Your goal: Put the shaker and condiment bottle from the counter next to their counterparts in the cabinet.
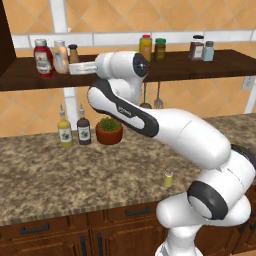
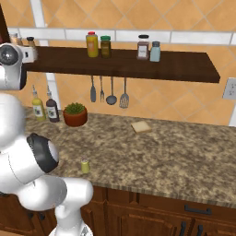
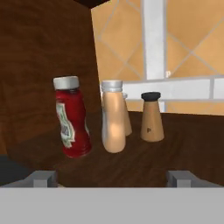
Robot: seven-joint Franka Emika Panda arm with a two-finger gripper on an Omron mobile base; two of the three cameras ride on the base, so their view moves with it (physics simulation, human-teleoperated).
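The peach condiment bottle point(image 3: 113, 116) with its white cap stands upright on the dark cabinet shelf point(image 1: 200, 67). It is right beside the red ketchup bottle point(image 3: 70, 118), and a brown shaker point(image 3: 152, 117) stands on its other side. In the left base view the same row sits at the shelf's left end: ketchup bottle point(image 1: 44, 58), condiment bottle point(image 1: 60, 57), brown shaker point(image 1: 73, 53). My gripper point(image 1: 72, 67) hovers just in front of them, open and holding nothing, a little back from the bottle. The small yellow-green shaker point(image 1: 168, 178) point(image 2: 85, 165) stands on the counter near its front edge.
Further right on the shelf are a yellow bottle point(image 1: 145, 47), a green jar point(image 1: 160, 49), a dark jar point(image 1: 197, 47) and a pale blue shaker point(image 1: 208, 51). On the counter stand two sauce bottles point(image 1: 64, 130), a potted plant point(image 1: 109, 131) and a bread slice point(image 2: 141, 126). Utensils point(image 2: 110, 92) hang below the shelf.
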